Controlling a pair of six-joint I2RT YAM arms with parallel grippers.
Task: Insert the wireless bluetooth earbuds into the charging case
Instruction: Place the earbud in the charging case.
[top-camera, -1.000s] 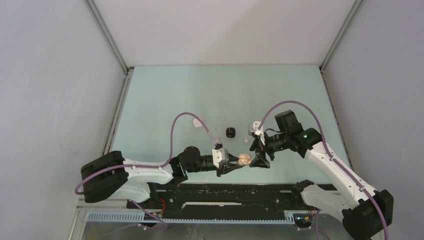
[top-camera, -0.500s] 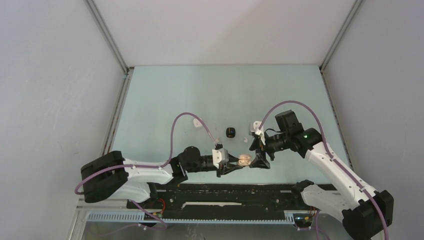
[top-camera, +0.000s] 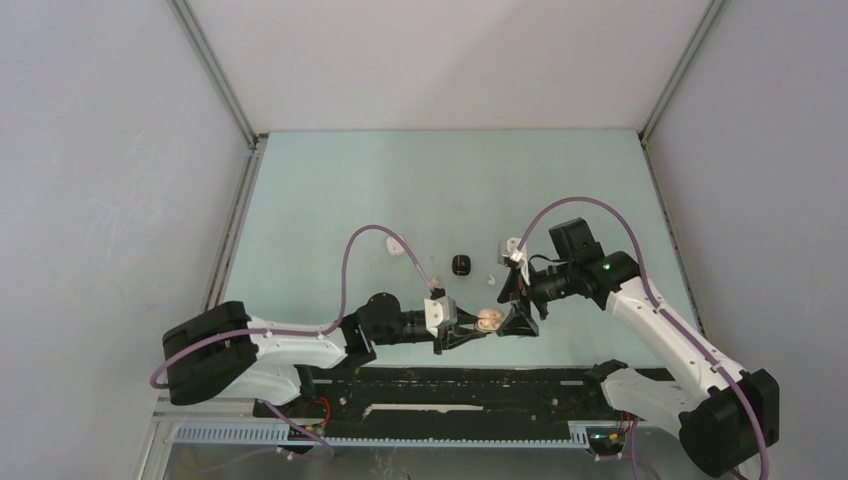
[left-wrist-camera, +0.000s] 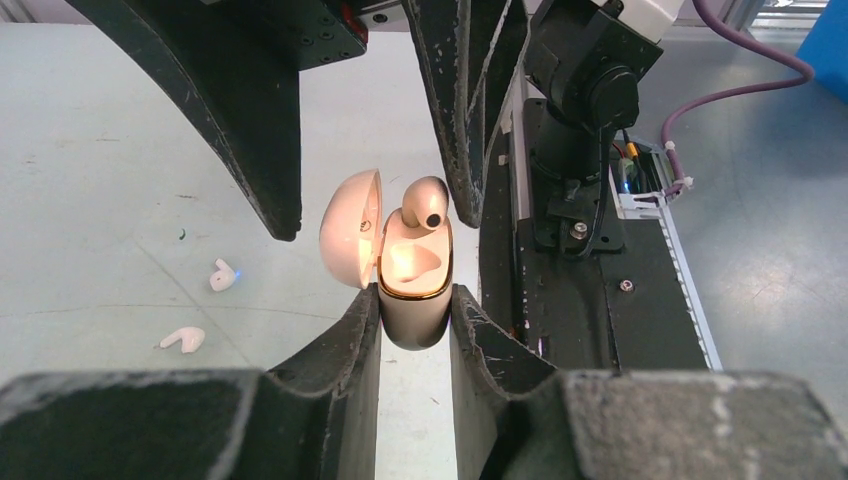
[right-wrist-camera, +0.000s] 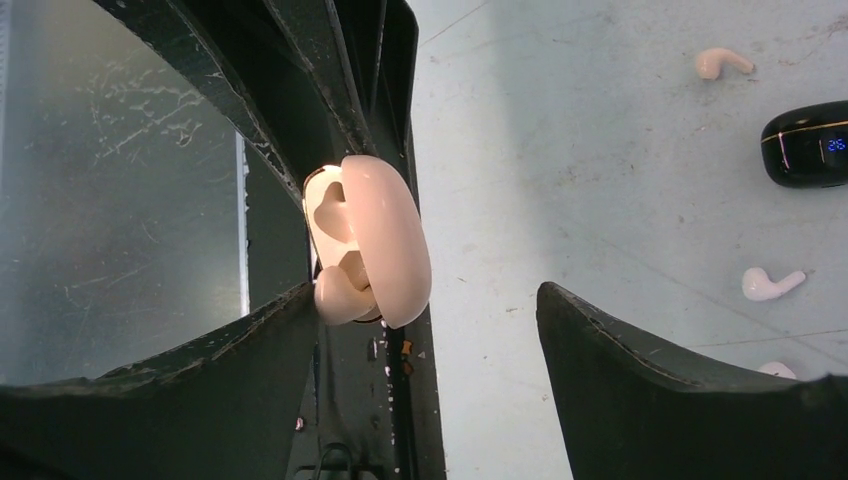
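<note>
The left claw is clamping the open charging case, with one earbud protruding from it. The right claw is standing wide, straddling the case.

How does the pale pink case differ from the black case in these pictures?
The pale pink case is open, with an earbud sitting in it; the black case looks closed. The pale pink case is held up by the left gripper; the black case lies on the table. Both are small and rounded.

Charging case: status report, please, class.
Left gripper shut on charging case, lid open. Right gripper open around it. One earbud sticking out. Nothing blocking.
</note>
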